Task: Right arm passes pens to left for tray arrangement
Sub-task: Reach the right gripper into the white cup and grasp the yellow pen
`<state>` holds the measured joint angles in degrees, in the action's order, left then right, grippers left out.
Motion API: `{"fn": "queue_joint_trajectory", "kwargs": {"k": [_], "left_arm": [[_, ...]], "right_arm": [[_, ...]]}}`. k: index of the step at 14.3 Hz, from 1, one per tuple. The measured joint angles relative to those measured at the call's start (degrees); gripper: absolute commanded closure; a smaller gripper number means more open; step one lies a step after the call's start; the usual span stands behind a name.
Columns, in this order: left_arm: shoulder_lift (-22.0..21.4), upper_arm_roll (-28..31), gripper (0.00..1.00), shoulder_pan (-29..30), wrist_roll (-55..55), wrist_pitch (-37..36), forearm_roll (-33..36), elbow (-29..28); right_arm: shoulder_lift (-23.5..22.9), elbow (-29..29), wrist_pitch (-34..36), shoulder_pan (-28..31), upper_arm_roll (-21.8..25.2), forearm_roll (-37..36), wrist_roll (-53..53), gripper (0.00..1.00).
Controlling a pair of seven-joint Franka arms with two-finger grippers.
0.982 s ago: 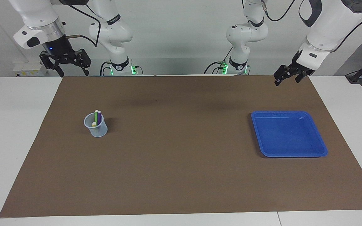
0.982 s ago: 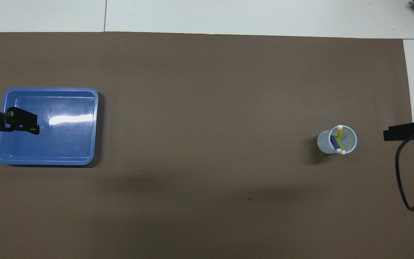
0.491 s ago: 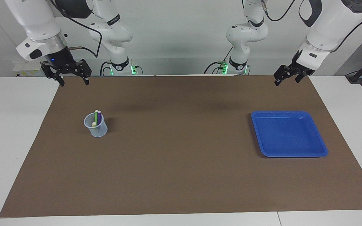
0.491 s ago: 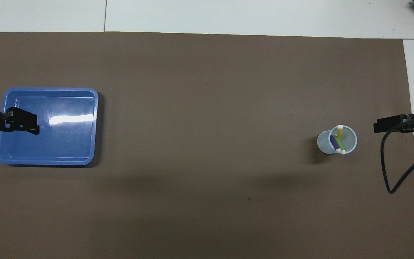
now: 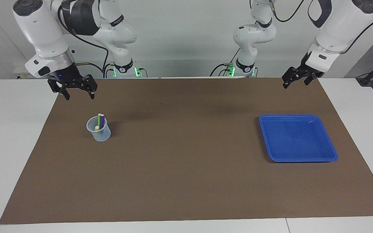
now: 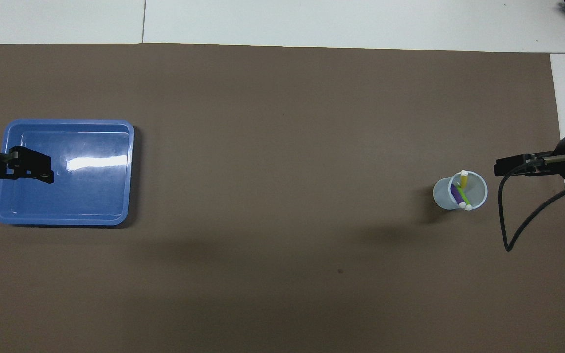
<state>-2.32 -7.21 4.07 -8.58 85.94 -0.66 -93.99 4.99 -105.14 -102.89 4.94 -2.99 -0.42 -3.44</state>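
Observation:
Three pens stand together in a small pale-blue translucent cup (image 5: 99,133) (image 6: 442,194) toward the right arm's end of the mat: a green pen (image 5: 98,120) (image 6: 464,197), a purple pen (image 5: 102,123) (image 6: 455,193) and a yellow pen (image 5: 96,128) (image 6: 464,181). My right gripper (image 5: 80,96) (image 6: 499,169) hangs open and empty above the mat beside the cup, clear of it. The bright blue tray (image 5: 298,139) (image 6: 91,198) lies empty toward the left arm's end. High in the air, my left gripper (image 5: 295,84) (image 6: 37,169) waits open, showing over the tray in the overhead view.
A brown mat (image 5: 186,168) covers most of the white table (image 5: 15,129). A black cable (image 6: 518,230) loops down from the right arm's wrist. Both arm bases (image 5: 123,68) stand at the table's robot end.
The right gripper has come down and moved over the mat toward the cup, still open. The left arm, the tray and the pens have not moved.

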Motion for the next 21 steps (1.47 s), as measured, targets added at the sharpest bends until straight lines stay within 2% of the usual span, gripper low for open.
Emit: {"fn": "queue_joint_trajectory", "kwargs": {"k": [16,21], "left_arm": [[0.0,0.0,0.0,0.0,0.0,0.0,0.0,0.0],[0.0,0.0,0.0,0.0,0.0,0.0,0.0,0.0]], "right_arm": [[-10.6,-3.5,-15.5,-2.2,-0.1,-2.9,0.0,0.01],[-10.9,-7.4,-17.3,-2.4,-0.1,-3.0,0.3,0.01]]}}
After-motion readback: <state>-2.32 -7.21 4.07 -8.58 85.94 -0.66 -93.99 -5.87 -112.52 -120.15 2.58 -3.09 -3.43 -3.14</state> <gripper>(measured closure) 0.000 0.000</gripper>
